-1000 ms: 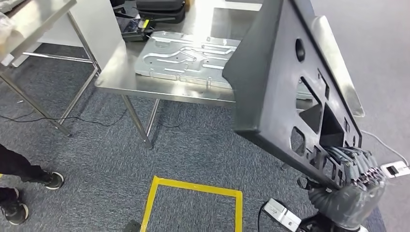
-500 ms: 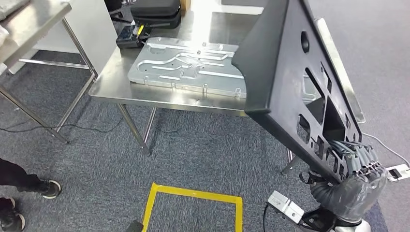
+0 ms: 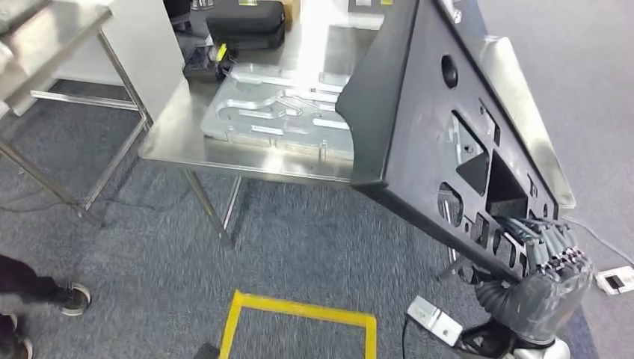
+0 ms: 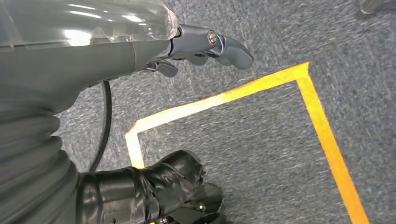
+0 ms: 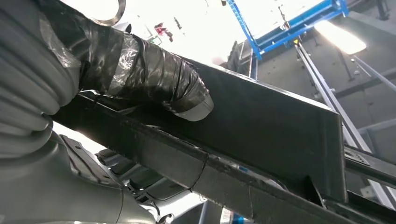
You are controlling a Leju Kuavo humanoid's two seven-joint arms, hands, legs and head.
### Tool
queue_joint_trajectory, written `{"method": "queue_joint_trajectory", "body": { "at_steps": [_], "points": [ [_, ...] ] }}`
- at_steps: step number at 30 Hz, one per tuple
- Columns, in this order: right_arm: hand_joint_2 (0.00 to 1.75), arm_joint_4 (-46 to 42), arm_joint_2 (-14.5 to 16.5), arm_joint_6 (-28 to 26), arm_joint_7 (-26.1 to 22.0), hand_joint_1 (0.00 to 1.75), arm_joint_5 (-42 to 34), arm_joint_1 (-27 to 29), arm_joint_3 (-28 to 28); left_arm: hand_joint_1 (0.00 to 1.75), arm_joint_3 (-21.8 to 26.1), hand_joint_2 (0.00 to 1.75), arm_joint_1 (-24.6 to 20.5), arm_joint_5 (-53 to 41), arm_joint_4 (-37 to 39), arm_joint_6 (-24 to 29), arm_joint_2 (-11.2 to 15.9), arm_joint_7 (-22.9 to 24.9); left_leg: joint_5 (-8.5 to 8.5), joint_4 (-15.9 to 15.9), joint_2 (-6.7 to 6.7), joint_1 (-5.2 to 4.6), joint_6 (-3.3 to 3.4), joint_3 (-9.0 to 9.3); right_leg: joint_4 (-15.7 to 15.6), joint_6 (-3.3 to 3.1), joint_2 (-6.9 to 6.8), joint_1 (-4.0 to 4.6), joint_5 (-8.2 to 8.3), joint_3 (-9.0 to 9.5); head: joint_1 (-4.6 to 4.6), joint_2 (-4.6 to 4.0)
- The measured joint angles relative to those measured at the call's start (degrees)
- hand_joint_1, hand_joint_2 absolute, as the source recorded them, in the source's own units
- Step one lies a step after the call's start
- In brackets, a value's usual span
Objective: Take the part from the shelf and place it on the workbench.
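A large black plastic part (image 3: 426, 127) with several cut-outs stands tilted in front of me, held up above the floor. My right hand (image 3: 546, 277) grips its lower corner at the bottom right of the head view. In the right wrist view the taped thumb (image 5: 154, 74) presses on the part's edge (image 5: 261, 121). Beyond the part is the steel workbench (image 3: 179, 134), and the part hides the bench's right half. My left hand (image 4: 205, 46) hangs over the carpet and holds nothing, its fingers loosely apart.
A silver stamped metal panel (image 3: 277, 105) lies on the bench, with a black case (image 3: 247, 22) and a small device (image 3: 202, 60) behind it. A second steel table (image 3: 52, 37) stands at left. A yellow tape square (image 3: 299, 314), a power strip (image 3: 434, 318) and a person's shoe (image 3: 71, 298) are on the floor.
The view has shifted a little as I move. The black part has swung slightly left in the picture and covers more of the bench. My right hand's hold is unchanged.
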Motion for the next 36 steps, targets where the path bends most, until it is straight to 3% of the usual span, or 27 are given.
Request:
{"method": "queue_joint_trajectory", "body": {
  "at_steps": [4, 6, 8, 9, 10, 11, 13, 14, 16, 19, 21, 23, 24, 25, 27, 29, 30, 34, 36],
  "points": [
    [1.75, 0.0, -0.2, 0.0, 0.8, 1.75, 0.6, 0.1, 0.0, 0.00, -0.3, 1.75, -0.1, 0.0, 0.0, 0.0, 0.0, 0.0, -1.16, 1.0, 0.13, -0.07, -1.18, -0.20, -1.2, -1.02, 0.15, -0.34, -0.53, 0.86, -0.08, -0.01],
    [1.75, 0.0, -0.2, 0.0, 1.0, 1.75, 0.7, 0.0, 0.0, 0.00, -0.4, 1.75, -0.1, 0.0, 0.0, 0.0, 0.0, -0.1, -3.85, 7.0, 0.16, 0.02, -1.59, -3.14, -1.6, -1.63, -0.03, -0.46, -0.85, 1.62, -0.14, 0.00],
    [1.75, 0.0, -0.2, 0.0, 1.1, 1.75, 0.8, -0.1, 0.0, 0.00, -0.5, 1.75, 0.0, 0.0, 0.0, 0.0, 0.0, -0.1, -6.37, 14.9, 0.17, 0.07, -1.82, -7.88, -1.5, -2.01, -0.10, -0.37, -1.31, 2.13, -0.16, -0.01],
    [1.75, 0.0, -0.2, 0.0, 1.1, 1.75, 0.8, -0.1, 0.0, 0.00, -0.5, 1.75, 0.1, 0.0, 0.0, 0.0, 0.0, -0.1, -6.16, 16.9, 0.17, 0.08, -1.85, -9.46, -1.5, -2.07, -0.05, -0.33, -1.58, 2.45, -0.17, -0.01],
    [1.75, 0.0, -0.2, 0.0, 1.2, 1.75, 0.9, -0.1, 0.0, 0.00, -0.5, 1.75, 0.2, 0.0, 0.0, 0.0, 0.0, -0.1, -4.64, 16.5, 0.17, 0.08, -1.80, -9.92, -1.5, -2.06, 0.03, -0.29, -1.88, 2.86, -0.16, -0.01],
    [1.75, 0.1, -0.2, 0.0, 1.3, 1.75, 1.0, -0.1, 0.0, 0.00, -0.5, 1.75, 0.3, 0.0, 0.0, 0.0, 0.0, -0.1, -2.18, 14.1, 0.17, 0.07, -1.63, -9.35, -1.5, -2.02, 0.12, -0.25, -2.21, 3.34, -0.17, -0.01],
    [1.75, 0.2, -0.2, 0.0, 1.7, 1.75, 1.5, -0.4, 0.1, 0.00, -0.5, 1.75, 0.3, 0.0, 0.0, 0.0, 0.1, -0.1, 2.65, 6.2, 0.17, -0.10, -1.00, -6.45, -1.4, -1.75, 0.21, -0.06, -2.97, 4.16, -0.15, -0.01],
    [1.75, 0.2, -0.2, 0.0, 1.9, 1.75, 1.8, -0.5, 0.1, 0.00, -0.5, 1.75, 0.2, -0.1, 0.0, 0.0, 0.1, -0.1, 3.64, 3.3, 0.19, -0.23, -0.71, -5.23, -1.3, -1.49, 0.23, 0.02, -3.29, 4.33, -0.15, -0.01],
    [1.75, 0.3, -0.3, 0.0, 2.0, 1.75, 2.1, -0.7, 0.3, 0.00, -0.6, 1.75, 0.1, -0.1, 0.0, 0.0, 0.2, -0.1, 3.44, 1.1, 0.20, -0.47, -0.36, -4.22, -1.4, -0.88, 0.23, 0.12, -3.67, 4.40, -0.14, -0.01],
    [1.75, 0.3, -0.5, 0.0, 2.3, 1.75, 2.3, -1.1, 0.7, 0.00, -0.7, 1.75, 0.2, -0.1, 0.0, 0.0, 0.2, -0.1, 3.41, -0.1, 0.17, -0.03, 0.35, -3.35, -0.6, -0.02, 0.08, 0.16, -4.53, 4.40, -0.08, 0.00],
    [1.75, 0.4, -0.8, 0.0, 2.3, 1.75, 2.4, -1.3, 0.9, 0.00, -0.7, 1.75, 0.1, -0.1, 0.0, 0.0, 0.1, -0.1, 3.28, -0.7, 0.23, 0.27, 0.89, -2.54, 4.6, 0.43, 0.01, -0.06, -6.94, 1.85, 0.01, 0.00],
    [1.75, 0.5, -1.0, 0.0, 2.4, 1.75, 2.5, -1.4, 1.0, 0.00, -0.7, 1.75, 0.1, -0.1, 0.0, 0.0, 0.1, -0.1, 2.78, -0.7, 0.25, 0.28, 1.10, -2.02, 12.1, 0.86, 0.00, -0.39, -9.40, -2.67, 0.04, 0.00],
    [1.75, 0.6, -1.1, 0.0, 2.6, 1.75, 2.5, -1.4, 1.1, 0.00, -0.7, 1.75, 0.2, -0.1, 0.0, 0.0, 0.1, -0.1, 2.47, -0.7, 0.22, 0.29, 1.07, -1.69, 14.3, 1.05, -0.01, -0.55, -9.42, -4.36, 0.03, 0.00],
    [1.75, 0.8, -1.2, 0.0, 2.8, 1.75, 2.6, -1.5, 1.1, 0.00, -0.7, 1.75, 0.2, -0.1, 0.0, 0.0, 0.1, -0.1, 2.13, -0.7, 0.18, 0.30, 1.00, -1.27, 14.4, 1.18, -0.03, -0.71, -8.22, -5.05, 0.03, 0.00],
    [1.75, 1.0, -1.5, 0.0, 3.5, 1.75, 2.8, -1.9, 1.4, 0.00, -0.7, 1.75, 0.3, -0.1, 0.0, 0.0, 0.1, -0.1, 1.25, -0.6, 0.10, 0.34, 0.68, -0.12, 8.3, 1.21, -0.09, -0.97, -3.20, -3.31, 0.04, 0.00],
    [1.75, 1.3, -1.8, 0.0, 4.0, 1.75, 2.9, -2.6, 2.0, 0.00, -0.7, 1.75, 0.2, -0.2, 0.0, 0.0, 0.1, -0.1, 0.29, -0.5, 0.08, 0.18, 0.04, 0.66, 1.7, 0.92, -0.11, -0.83, -0.09, -0.52, 0.04, 0.00],
    [1.75, 1.4, -1.9, 0.0, 4.2, 1.75, 2.9, -3.0, 2.3, 0.00, -0.7, 1.75, 0.1, -0.2, 0.0, 0.0, 0.1, 0.0, -0.04, -0.4, 0.09, 0.10, -0.30, 0.80, 0.1, 0.69, -0.09, -0.68, 0.13, 0.24, 0.03, -0.01],
    [1.75, 1.9, -2.6, 0.0, 5.8, 1.75, 3.2, -4.0, 3.4, 0.00, -0.8, 1.75, -0.2, -0.3, 0.0, -0.1, 0.1, 0.0, -1.09, 0.0, 0.25, 0.12, -1.50, 1.12, -0.8, -0.71, 0.08, -0.72, -0.81, 1.21, -0.02, 0.00],
    [1.75, 2.2, -2.8, 0.0, 6.4, 1.75, 3.3, -4.6, 3.8, 0.00, -0.8, 1.75, -0.3, -0.3, 0.0, -0.1, 0.1, 0.1, -3.37, 4.9, 0.31, 0.21, -1.96, -1.18, -1.2, -1.45, -0.05, -0.85, -1.13, 2.00, -0.07, 0.00]
  ]
}}
